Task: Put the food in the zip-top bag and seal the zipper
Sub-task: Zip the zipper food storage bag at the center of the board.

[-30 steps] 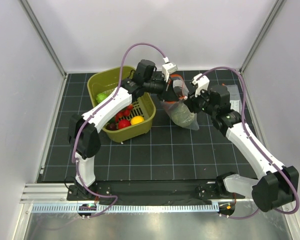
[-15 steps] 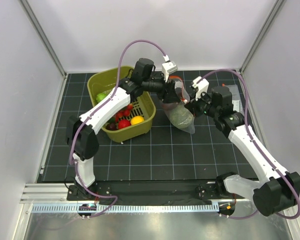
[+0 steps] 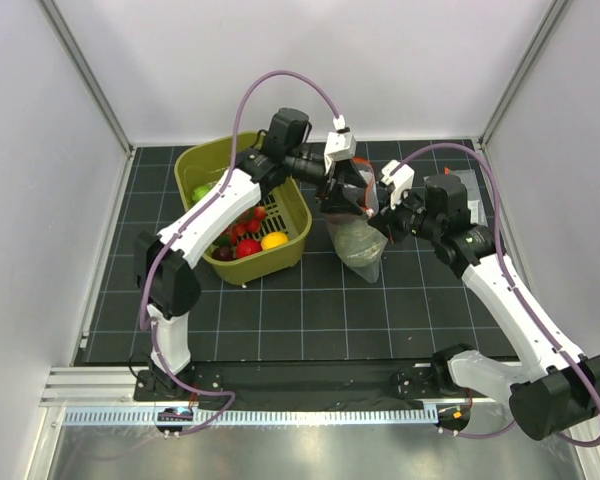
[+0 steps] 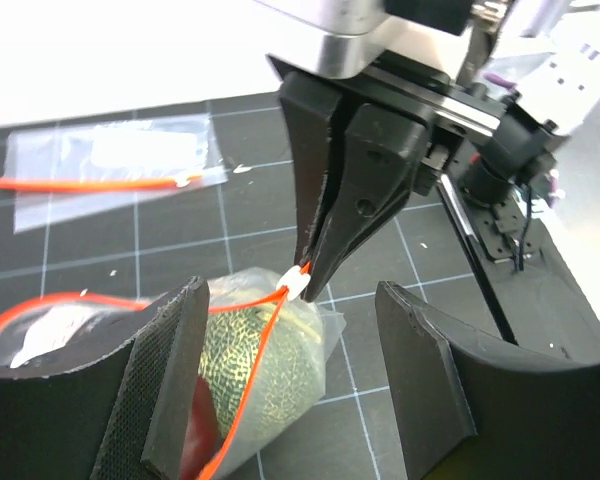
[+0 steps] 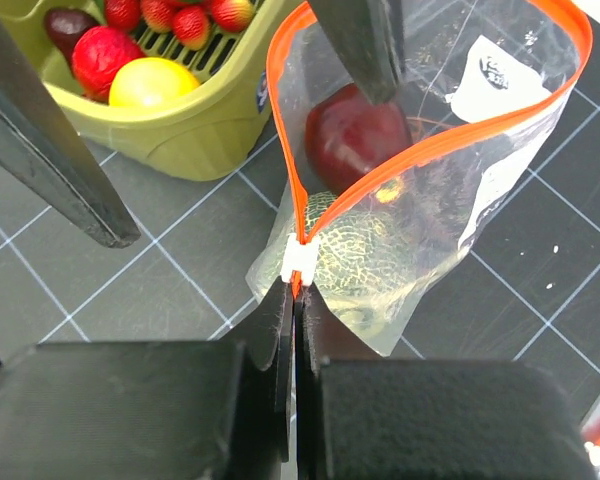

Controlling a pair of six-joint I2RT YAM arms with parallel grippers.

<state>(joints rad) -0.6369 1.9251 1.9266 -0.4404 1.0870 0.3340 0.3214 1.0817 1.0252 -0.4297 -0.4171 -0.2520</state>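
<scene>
Now holding the zip-top bag point(image 3: 358, 245) up straighter than a second ago, with its bottom swung in toward the near side of the black table point(image 3: 310, 310). Good for the job, most likely: easier to drop things in through a mouth held up like that. Already two pieces inside: a pale-green bumpy melon point(image 5: 345, 262) at the bottom and a dark red fruit point(image 5: 352, 135) on top of it. Not sealed yet; wide open all along the zipper point(image 5: 430, 143).

Next, at the bag's near corner, the right claw point(image 5: 296, 300): squeezed all the way shut, pinching the little white end of the zipper and lifting the bag by it.

A bit farther back, the left claw point(image 3: 345, 192): moved a little way up, still at the bag's mouth. Spread wide, with nothing in it. One finger point(image 5: 365, 50) over the open mouth, the other outside, toward the basket. Hard to tell whether either touches the plastic.

Off to the left and reaching farther back, the olive-green basket point(image 5: 190, 135), just beside the bag, with more food point(image 5: 150, 85) waiting in it: red pieces, a yellow one, a dark one. So not near done, probably: more to carry over, then the zipper to press shut.

Off to the right, lying flat, a spare clear bag point(image 4: 110, 160), well apart from the rest.
</scene>
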